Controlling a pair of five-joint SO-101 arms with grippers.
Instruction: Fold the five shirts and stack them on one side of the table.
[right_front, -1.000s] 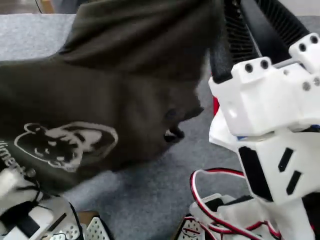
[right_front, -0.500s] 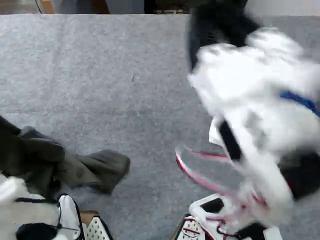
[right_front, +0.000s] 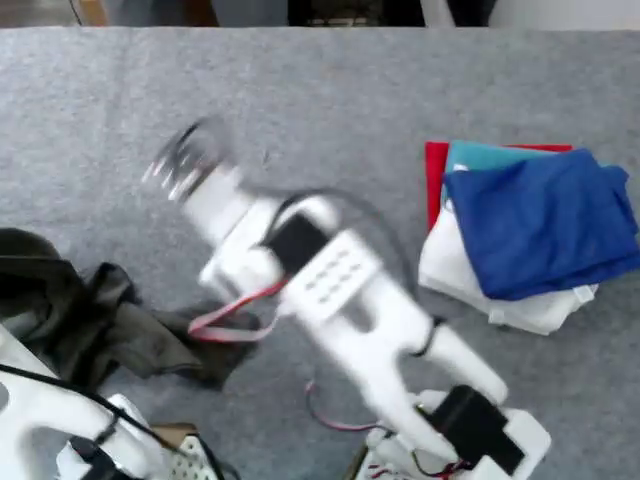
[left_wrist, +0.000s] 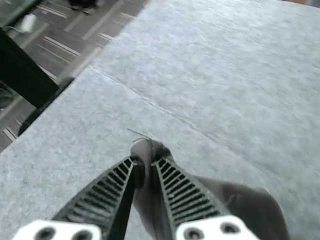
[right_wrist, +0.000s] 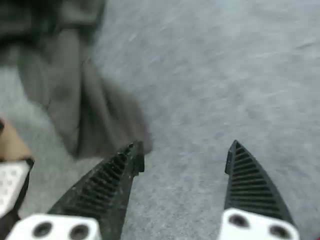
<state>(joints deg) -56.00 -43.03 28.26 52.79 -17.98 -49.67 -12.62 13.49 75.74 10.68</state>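
Note:
A dark olive shirt (right_front: 75, 320) lies crumpled at the front left of the grey table (right_front: 330, 90). My left gripper (left_wrist: 145, 156) is shut on a pinch of this olive shirt (left_wrist: 235, 202), which hangs below the fingers. Its arm (right_front: 35, 420) sits at the front left corner. My right arm stretches from the front right across the middle, and its gripper (right_front: 185, 160) is blurred above the table beyond the shirt. In the right wrist view this gripper (right_wrist: 184, 150) is open and holds nothing, with the olive shirt (right_wrist: 75, 100) beside one finger.
A stack of folded shirts (right_front: 530, 235) rests at the right side: red and teal at the bottom, white over them, blue on top. The right arm's base (right_front: 470, 430) and red cables (right_front: 225, 318) occupy the front middle. The table's edge (left_wrist: 65, 82) drops to a dark floor.
The olive shirt, held up and spread a second ago, has dropped into a crumpled heap at the front left. The right arm swung from the right side across to the middle, uncovering the stack.

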